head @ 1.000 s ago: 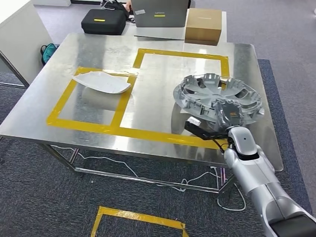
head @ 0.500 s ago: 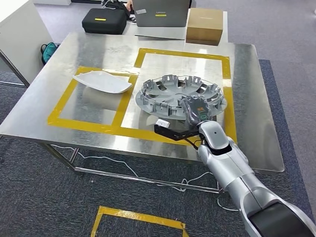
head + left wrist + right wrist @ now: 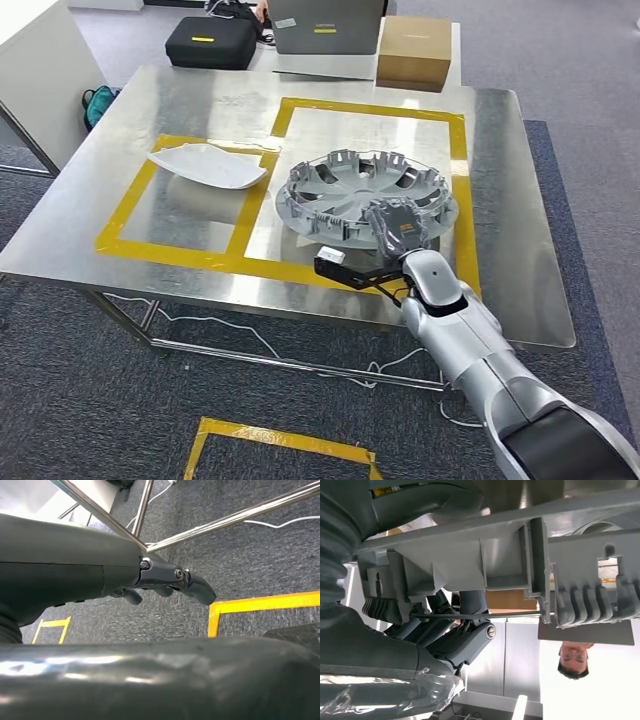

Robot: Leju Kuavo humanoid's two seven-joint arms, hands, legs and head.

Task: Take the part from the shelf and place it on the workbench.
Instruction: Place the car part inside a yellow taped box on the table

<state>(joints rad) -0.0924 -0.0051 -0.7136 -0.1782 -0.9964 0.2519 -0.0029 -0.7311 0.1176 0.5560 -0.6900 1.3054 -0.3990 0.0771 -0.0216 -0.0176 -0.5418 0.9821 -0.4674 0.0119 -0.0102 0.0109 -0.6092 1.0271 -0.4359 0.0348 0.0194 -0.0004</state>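
A grey wheel cover [image 3: 355,190] lies nearly flat on the metal workbench [image 3: 189,100], inside the larger yellow-taped rectangle. My right hand [image 3: 396,225] grips its near rim from the table's front edge. In the right wrist view the dark fingers [image 3: 452,635] wrap under the wheel cover's ribbed rim [image 3: 501,555]. My left hand [image 3: 166,580] hangs low over the carpet, its fingers loosely apart and holding nothing.
A white curved part [image 3: 207,165] lies in the smaller taped square to the left. Behind the bench are a black case [image 3: 210,42], a grey laptop [image 3: 324,25] and a cardboard box [image 3: 412,50]. A person [image 3: 573,659] stands beyond. Cables run under the bench.
My right hand carried the wheel cover leftward from the bench's right side and lowered it from tilted to nearly flat inside the taped rectangle. Since half a second ago it has barely moved.
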